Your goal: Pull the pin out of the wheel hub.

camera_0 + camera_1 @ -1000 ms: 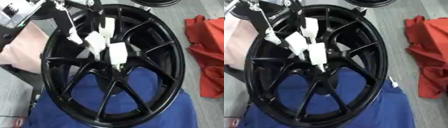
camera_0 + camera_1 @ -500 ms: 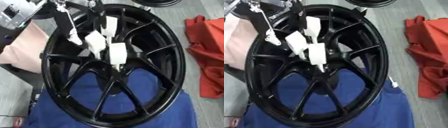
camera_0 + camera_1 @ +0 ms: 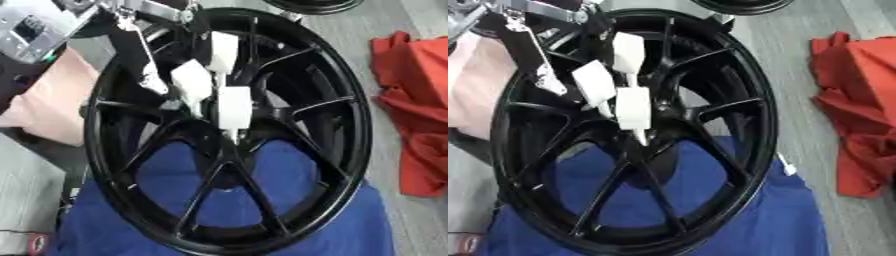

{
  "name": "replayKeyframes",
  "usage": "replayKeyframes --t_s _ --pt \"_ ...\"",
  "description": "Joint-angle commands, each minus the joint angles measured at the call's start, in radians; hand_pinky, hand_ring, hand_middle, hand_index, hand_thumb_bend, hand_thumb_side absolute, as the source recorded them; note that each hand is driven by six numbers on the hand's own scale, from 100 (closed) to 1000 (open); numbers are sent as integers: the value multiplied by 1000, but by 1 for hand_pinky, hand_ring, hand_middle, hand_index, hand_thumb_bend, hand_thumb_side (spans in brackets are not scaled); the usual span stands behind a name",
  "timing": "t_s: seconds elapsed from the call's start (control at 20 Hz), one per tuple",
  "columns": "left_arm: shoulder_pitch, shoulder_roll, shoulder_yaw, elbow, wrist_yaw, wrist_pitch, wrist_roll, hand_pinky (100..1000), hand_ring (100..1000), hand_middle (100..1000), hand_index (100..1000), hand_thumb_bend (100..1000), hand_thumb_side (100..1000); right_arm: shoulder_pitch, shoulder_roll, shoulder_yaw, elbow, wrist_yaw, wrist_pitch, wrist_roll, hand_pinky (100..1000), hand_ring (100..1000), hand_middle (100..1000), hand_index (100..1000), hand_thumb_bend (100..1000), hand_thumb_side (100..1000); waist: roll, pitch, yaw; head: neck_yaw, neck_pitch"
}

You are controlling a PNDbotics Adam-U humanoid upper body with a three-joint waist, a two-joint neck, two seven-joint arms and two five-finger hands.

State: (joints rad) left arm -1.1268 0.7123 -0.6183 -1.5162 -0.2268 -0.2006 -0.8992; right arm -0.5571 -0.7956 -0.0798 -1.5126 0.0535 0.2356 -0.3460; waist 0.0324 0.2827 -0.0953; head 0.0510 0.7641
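Left hand (image 3: 214,90) moved slightly; pin (image 3: 640,136) points down.

Light: even and diffuse, moderately bright; no single source can be made out.
Shadows: soft and faint; no hard edges are cast on the blue cloth (image 3: 289,220).
Glare: dull sheen is seen along the wheel rim (image 3: 756,95); the white blocks at the hub are nearly washed out.
Sharpness: both views are soft and blocky throughout.
Edges: no marked bending is noted.
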Motion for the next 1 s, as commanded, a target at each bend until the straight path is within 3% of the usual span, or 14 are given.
replayKeyframes --t_s 0.05,0.35,0.75,1.0 --pt "-12 15 3 1 -9 -17 -8 619 506 609 744 459 222 -12 -22 -13 -7 -7 -2 -6 811 663 711 746 100 815 -6 -15 -2 6 6" --pt "-7 15 -2 14 -31 -36 -8 637 590 628 755 443 233 -11 -21 -15 -7 -10 -2 -11 810 662 711 746 100 815 -8 -15 -2 17 6" --pt "-3 10 -14 21 -26 -42 -8 632 583 630 757 412 242 -9 -20 -16 -6 -11 -2 -15 810 661 710 746 100 817 -10 -14 -6 32 6" --pt "-1 8 -14 24 -15 -40 -8 608 538 572 706 356 229 -9 -19 -16 -6 -13 0 -20 809 661 710 746 100 819 -11 -13 -8 34 6"
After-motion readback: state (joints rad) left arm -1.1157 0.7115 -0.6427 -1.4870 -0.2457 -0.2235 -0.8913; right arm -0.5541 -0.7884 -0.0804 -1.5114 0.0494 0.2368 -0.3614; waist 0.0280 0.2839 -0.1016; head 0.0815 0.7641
